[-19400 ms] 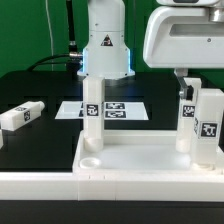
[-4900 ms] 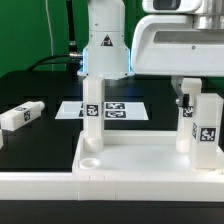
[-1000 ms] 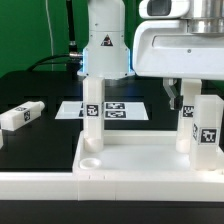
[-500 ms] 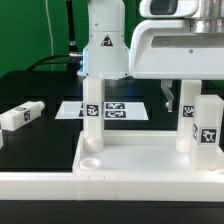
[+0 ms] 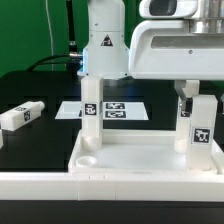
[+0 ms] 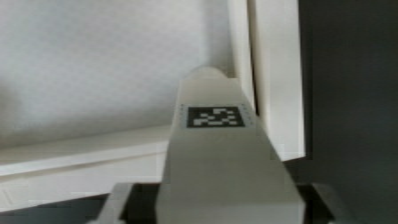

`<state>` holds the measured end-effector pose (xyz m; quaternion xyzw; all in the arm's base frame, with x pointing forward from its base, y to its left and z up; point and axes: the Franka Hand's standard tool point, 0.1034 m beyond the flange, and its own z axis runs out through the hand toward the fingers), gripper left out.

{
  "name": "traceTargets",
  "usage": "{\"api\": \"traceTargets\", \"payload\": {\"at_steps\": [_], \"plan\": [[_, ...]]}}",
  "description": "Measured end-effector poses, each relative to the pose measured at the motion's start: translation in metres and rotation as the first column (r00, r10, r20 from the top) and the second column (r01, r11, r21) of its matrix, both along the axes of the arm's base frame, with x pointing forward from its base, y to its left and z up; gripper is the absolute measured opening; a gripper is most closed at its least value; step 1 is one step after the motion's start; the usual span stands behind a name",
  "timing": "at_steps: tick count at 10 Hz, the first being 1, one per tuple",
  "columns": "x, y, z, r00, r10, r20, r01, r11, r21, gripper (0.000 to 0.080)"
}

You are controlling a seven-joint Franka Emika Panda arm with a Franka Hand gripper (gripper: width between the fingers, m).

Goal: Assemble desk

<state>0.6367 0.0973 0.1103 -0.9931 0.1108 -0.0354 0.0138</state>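
Desk top (image 5: 140,160), leg-fitting step, right side of frame.
Gripper (image 5: 192,93) looks clamped on a standing leg (image 5: 201,125); next likely calls for twisting it tight.

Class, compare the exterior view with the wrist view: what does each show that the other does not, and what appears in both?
Only the exterior view shows the loose white block leg lying on the black table, the upright white leg in the desk top's far corner on that view's left, the flat marker board and the robot's base.

Only the wrist view shows the gripper closed around the leg's sides, seen from above.

Both show the large white tray-like desk top and the tagged white leg at the gripper.
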Motion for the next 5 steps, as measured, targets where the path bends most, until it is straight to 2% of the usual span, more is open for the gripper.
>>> {"api": "traceTargets", "payload": {"at_steps": [3, 5], "plan": [[0.0, 0.0002, -0.0001, 0.978, -0.206, -0.006, 0.207, 0.978, 0.016, 0.0288], [0.0003, -0.0021, 0.0002, 0.923, -0.385, -0.018, 0.386, 0.921, 0.047, 0.0288]]}}
